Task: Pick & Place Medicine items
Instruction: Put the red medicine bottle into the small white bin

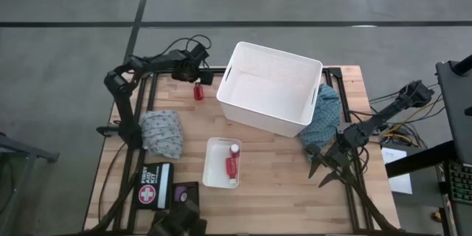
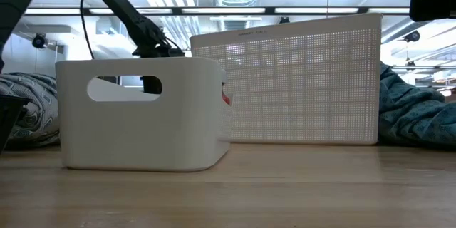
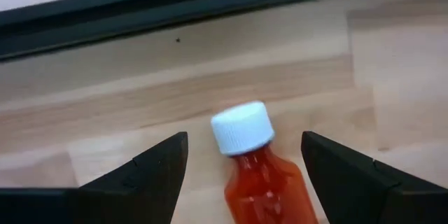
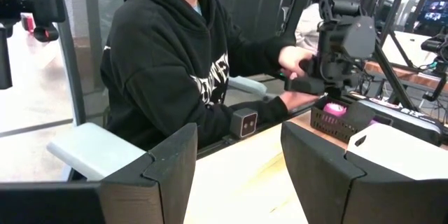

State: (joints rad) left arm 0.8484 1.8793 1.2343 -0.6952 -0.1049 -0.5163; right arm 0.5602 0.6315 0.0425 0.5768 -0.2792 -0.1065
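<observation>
One red bottle with a white cap [image 3: 259, 175] lies on its side on the wood near the table's far left, beside the big white basket [image 1: 269, 88]; it also shows in the high view [image 1: 198, 91]. My left gripper [image 3: 243, 147] hangs over it, open, one finger on each side of the cap end, touching nothing. A second red bottle [image 1: 232, 164] lies in the small white tray [image 1: 212, 164]. A pink roll [image 4: 334, 109] sits in a dark box. My right gripper [image 1: 324, 168] waits open near the table's right edge. A third red bottle stands in the small white tray.
A grey patterned cloth [image 1: 162, 131] lies at the left, a blue-green cloth [image 1: 324, 114] against the big basket's right side. A first-aid pouch [image 1: 151, 186] and a dark box [image 1: 184, 194] sit at the near left. A person in a black hoodie [image 4: 168, 56] sits beyond the table.
</observation>
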